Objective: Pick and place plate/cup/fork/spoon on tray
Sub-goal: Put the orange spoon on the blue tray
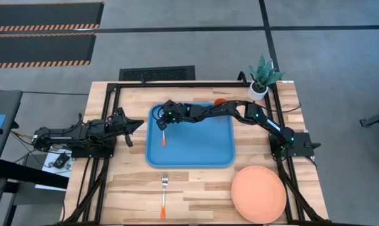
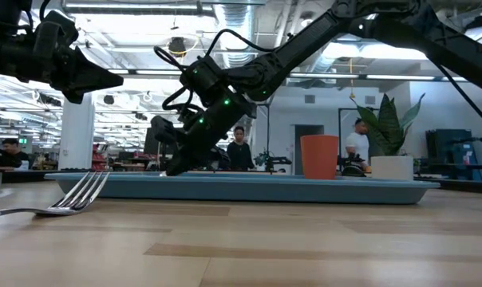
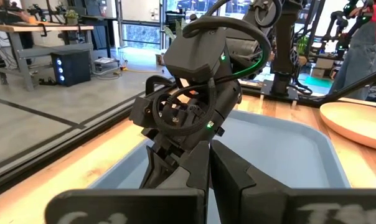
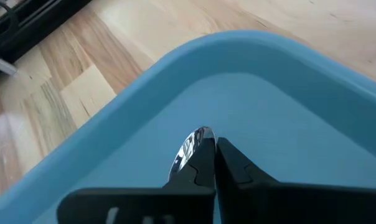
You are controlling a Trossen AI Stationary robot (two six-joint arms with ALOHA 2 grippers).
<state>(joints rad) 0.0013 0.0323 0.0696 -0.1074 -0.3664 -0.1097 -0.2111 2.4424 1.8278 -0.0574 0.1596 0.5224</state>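
Observation:
The blue tray [image 1: 205, 157] lies mid-table. My right gripper [image 1: 165, 120] reaches over its left part, shut by the spoon [image 1: 163, 139], whose orange handle points toward the near edge. The spoon's silver bowl [image 4: 189, 149] shows beside the fingertips. The orange cup [image 1: 219, 100] stands upright at the tray's far rim, half hidden by the right arm; it also shows in the low view [image 2: 319, 156]. The salmon plate [image 1: 258, 194] lies flat at the near right. The fork [image 1: 164, 194] lies on the table in front of the tray. My left gripper [image 1: 137, 125] waits shut left of the tray. My right gripper has its shut fingertips at the end of the spoon's bowl [image 4: 197, 142], which lies beside and under the left finger. The fingers slant down from the table's right and lie across the spoon. The handle [image 1: 163, 140] lies low over the tray floor; whether it rests there I cannot tell.
A white pot with a green plant [image 1: 261, 78] stands at the far right corner. A black frame rail [image 1: 114, 113] runs along the table's sides. Bare wood lies between the fork and the plate.

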